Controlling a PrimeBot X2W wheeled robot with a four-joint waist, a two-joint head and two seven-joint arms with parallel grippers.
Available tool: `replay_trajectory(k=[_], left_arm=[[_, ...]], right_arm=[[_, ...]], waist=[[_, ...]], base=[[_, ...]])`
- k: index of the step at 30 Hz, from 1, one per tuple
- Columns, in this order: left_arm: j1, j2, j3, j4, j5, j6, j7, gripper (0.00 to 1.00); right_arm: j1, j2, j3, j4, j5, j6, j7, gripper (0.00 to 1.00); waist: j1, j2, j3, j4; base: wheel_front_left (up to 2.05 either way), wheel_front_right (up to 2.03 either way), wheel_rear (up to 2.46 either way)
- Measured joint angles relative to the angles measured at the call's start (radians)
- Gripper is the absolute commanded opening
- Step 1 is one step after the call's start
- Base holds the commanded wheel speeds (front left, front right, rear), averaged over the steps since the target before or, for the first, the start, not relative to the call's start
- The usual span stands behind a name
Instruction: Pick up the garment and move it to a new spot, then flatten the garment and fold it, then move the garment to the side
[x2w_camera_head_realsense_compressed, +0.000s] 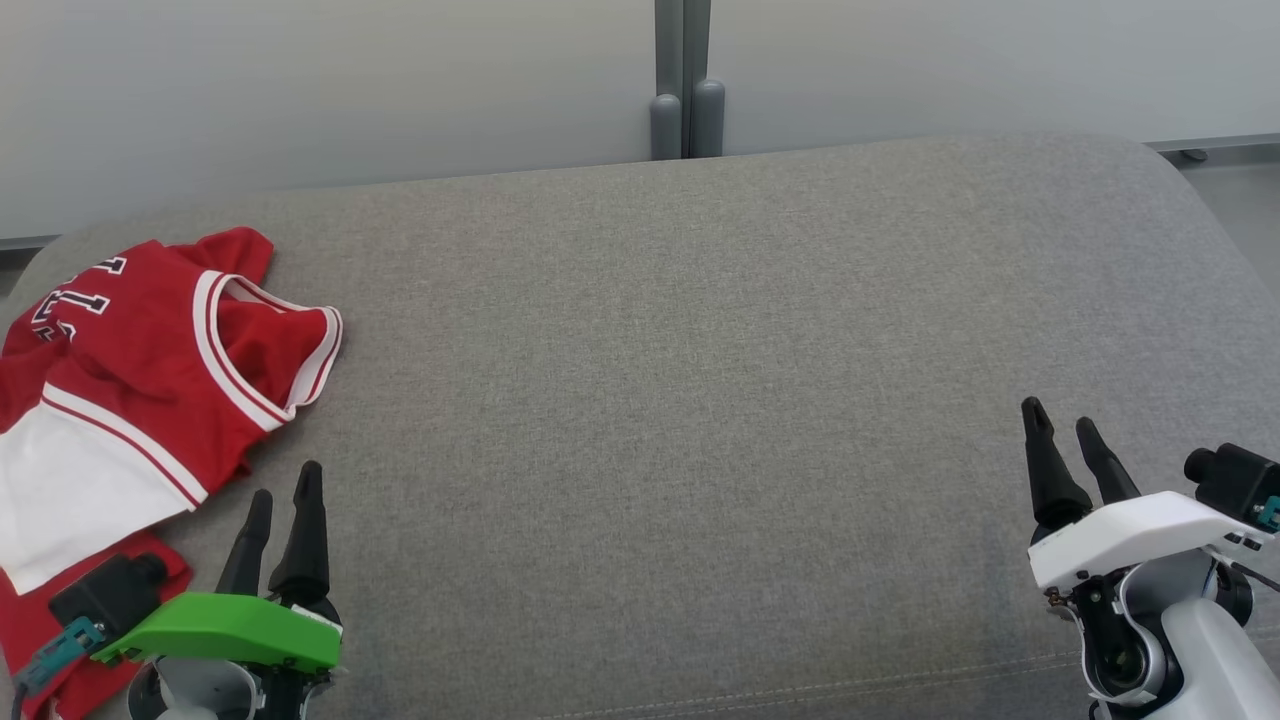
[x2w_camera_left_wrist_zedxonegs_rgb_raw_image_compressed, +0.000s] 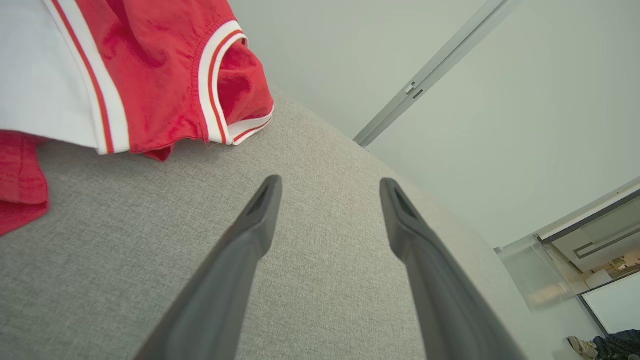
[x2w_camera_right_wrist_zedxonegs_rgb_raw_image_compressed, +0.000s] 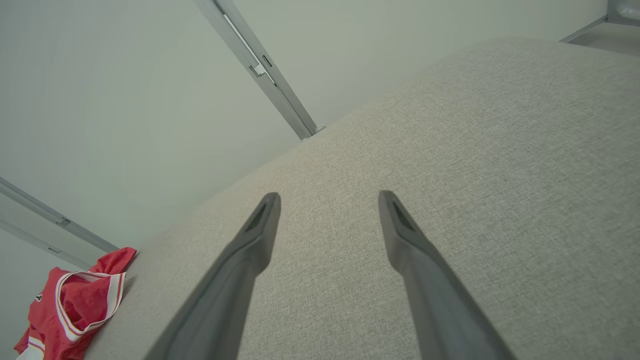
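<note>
The garment (x2w_camera_head_realsense_compressed: 130, 370), a red jersey with a white sleeve and white-striped collar, lies crumpled at the far left of the grey cushioned surface (x2w_camera_head_realsense_compressed: 700, 400). Part of its black lettering shows near the left edge. My left gripper (x2w_camera_head_realsense_compressed: 285, 480) stands open just to the right of and below the garment, apart from it, with nothing between its fingers. In the left wrist view the garment (x2w_camera_left_wrist_zedxonegs_rgb_raw_image_compressed: 150, 75) lies up and left of the open left gripper (x2w_camera_left_wrist_zedxonegs_rgb_raw_image_compressed: 330, 187). My right gripper (x2w_camera_head_realsense_compressed: 1058, 418) is open and empty at the far right. The right wrist view shows the garment (x2w_camera_right_wrist_zedxonegs_rgb_raw_image_compressed: 75, 310) far off at the lower left, beyond the open right gripper (x2w_camera_right_wrist_zedxonegs_rgb_raw_image_compressed: 329, 199).
A pale wall with a grey vertical post (x2w_camera_head_realsense_compressed: 685, 90) runs behind the cushion. The cushion's corners are rounded, with floor (x2w_camera_head_realsense_compressed: 1240, 190) beyond at the right. A stitched seam (x2w_camera_head_realsense_compressed: 800, 690) runs along the near edge.
</note>
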Motion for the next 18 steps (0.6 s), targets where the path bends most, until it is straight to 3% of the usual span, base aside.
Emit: replay_trajectory(k=[18], left_arm=[[0.0,-0.002,-0.004,-0.016,0.253,0.0,-0.061,1.0]], right_arm=[[0.009,-0.028,0.047,-0.014,-0.248,-0.037,-0.06,1.0]], waist=[[0.0,0.0,0.001,-0.018]], base=[[0.0,0.0,0.0]])
